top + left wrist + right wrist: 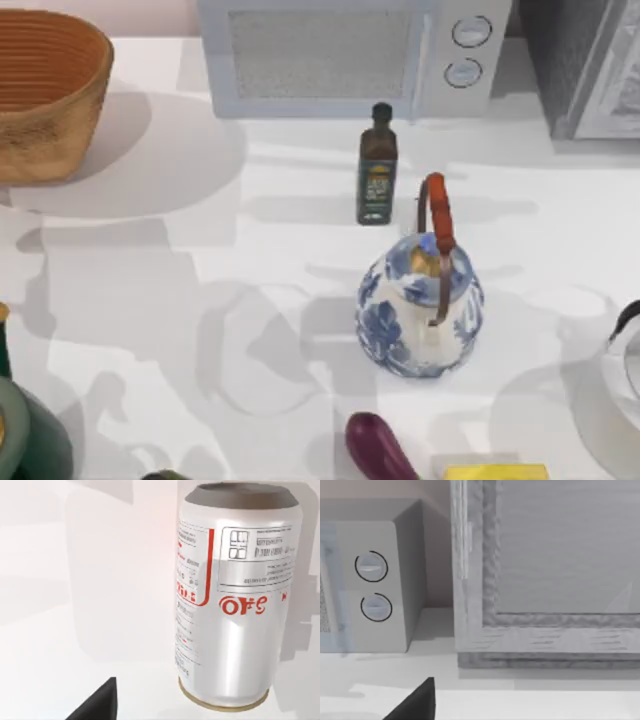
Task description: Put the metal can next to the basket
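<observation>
Left wrist view: metal can (235, 600) near hand (97, 702)

Metal can (235, 600), right half of left wrist frame: red lettering mid-body, appears upside down, not readable; fine print and boxed panel above it too small to read. Dark bottle (377, 166), upper centre of top frame: yellow-green label, text illegible. Microwave (350, 55) dials unmarked.

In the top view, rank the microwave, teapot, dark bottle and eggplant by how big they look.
1. microwave, cut off at the top edge
2. teapot
3. dark bottle and eggplant: too close to rank, since the eggplant is cut off by the bottom edge.
</observation>
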`<state>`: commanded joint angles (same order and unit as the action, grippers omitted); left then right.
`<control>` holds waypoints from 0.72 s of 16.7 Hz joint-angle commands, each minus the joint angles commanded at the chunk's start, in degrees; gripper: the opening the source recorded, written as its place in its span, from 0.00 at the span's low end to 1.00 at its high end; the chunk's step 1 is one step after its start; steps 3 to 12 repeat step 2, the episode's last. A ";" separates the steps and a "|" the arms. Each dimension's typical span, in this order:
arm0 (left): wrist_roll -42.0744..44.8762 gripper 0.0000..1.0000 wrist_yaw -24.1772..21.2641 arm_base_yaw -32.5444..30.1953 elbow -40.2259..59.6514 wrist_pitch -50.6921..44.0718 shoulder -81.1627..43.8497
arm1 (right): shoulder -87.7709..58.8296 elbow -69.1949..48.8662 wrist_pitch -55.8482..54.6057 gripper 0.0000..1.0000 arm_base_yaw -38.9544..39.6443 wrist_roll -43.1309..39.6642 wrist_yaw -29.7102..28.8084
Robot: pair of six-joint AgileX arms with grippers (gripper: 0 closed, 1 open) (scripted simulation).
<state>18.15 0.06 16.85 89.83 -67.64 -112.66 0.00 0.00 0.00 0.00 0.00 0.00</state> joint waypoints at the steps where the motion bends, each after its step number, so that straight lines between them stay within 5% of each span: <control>1: -0.07 1.00 -0.11 -0.14 0.67 -0.37 0.16 | 0.00 0.00 0.00 1.00 0.00 0.00 0.00; 12: -0.08 1.00 -0.14 -0.18 0.84 -0.45 0.20 | 0.00 0.00 0.00 1.00 0.00 0.00 0.00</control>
